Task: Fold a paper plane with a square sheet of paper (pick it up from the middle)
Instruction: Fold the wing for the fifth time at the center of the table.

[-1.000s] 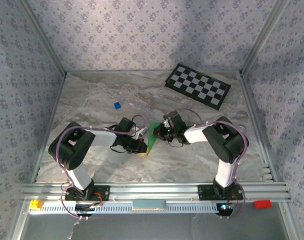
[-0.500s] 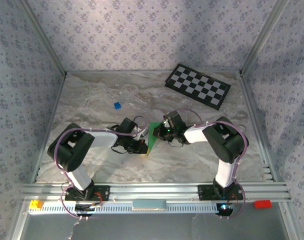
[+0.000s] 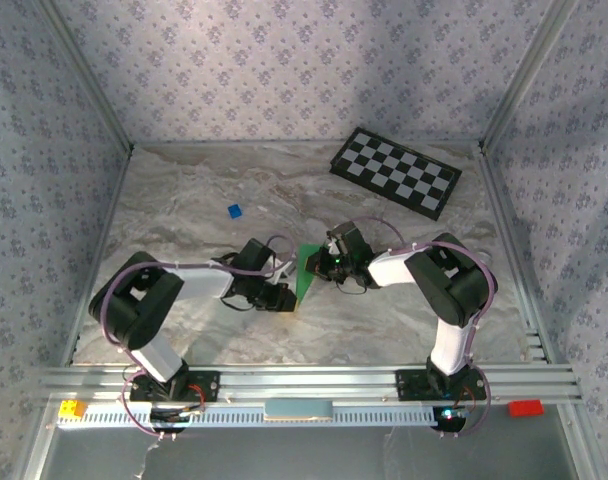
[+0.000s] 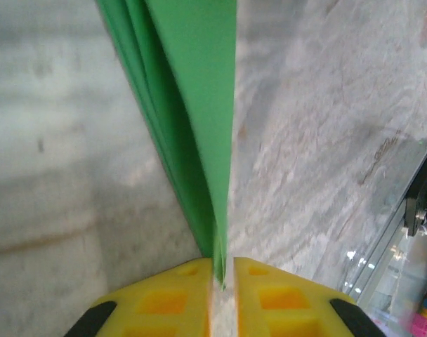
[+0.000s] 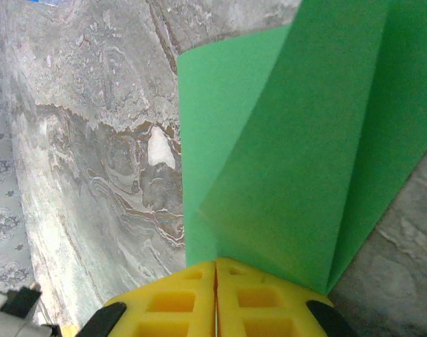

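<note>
- Folded green paper (image 3: 306,271) stands on edge near the middle of the tabletop (image 3: 184,200), slightly toward the near edge, between the two grippers.
- Right gripper (image 3: 321,267): in the right wrist view, the fingers (image 5: 171,305) are pressed together with no gap. The paper (image 5: 291,140) is pinched at its lower edge and its layers fan upward from the grip.
- Left gripper (image 3: 289,299): in the left wrist view, the fingers (image 4: 164,302) are parted by a narrow slit with bare table showing through. The paper's (image 4: 192,105) folded edge runs into the mouth of the slit; cannot tell whether the pads touch it.
- Checkerboard (image 3: 395,185) lies at the far right corner.
- Blue block (image 3: 234,211) sits left of centre, well apart from the paper.
</note>
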Controlling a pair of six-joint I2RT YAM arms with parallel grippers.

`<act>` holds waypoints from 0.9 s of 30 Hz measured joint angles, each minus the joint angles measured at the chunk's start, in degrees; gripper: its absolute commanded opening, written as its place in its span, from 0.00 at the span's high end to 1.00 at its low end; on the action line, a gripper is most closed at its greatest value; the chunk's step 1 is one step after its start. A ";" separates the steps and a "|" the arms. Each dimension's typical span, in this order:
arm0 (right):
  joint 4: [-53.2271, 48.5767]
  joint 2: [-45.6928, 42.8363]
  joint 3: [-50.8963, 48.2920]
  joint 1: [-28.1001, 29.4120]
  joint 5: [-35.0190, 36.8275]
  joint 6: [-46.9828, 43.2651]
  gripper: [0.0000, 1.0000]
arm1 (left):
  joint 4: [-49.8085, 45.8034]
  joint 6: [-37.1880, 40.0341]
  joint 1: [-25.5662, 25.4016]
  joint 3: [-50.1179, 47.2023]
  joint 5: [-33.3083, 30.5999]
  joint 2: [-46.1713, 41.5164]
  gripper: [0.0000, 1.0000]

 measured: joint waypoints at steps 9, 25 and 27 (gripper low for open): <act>-0.72 0.00 0.33 0.00 0.00 0.00 0.90 | -9.62 -1.95 -0.02 -2.89 -2.82 -12.37 0.76; -0.81 0.04 0.42 0.00 0.00 0.00 0.90 | -3.76 -8.15 2.14 12.48 2.36 1.64 0.97; -0.81 0.04 0.42 0.00 0.00 0.00 0.90 | -3.32 -8.63 2.01 13.07 2.47 3.34 0.98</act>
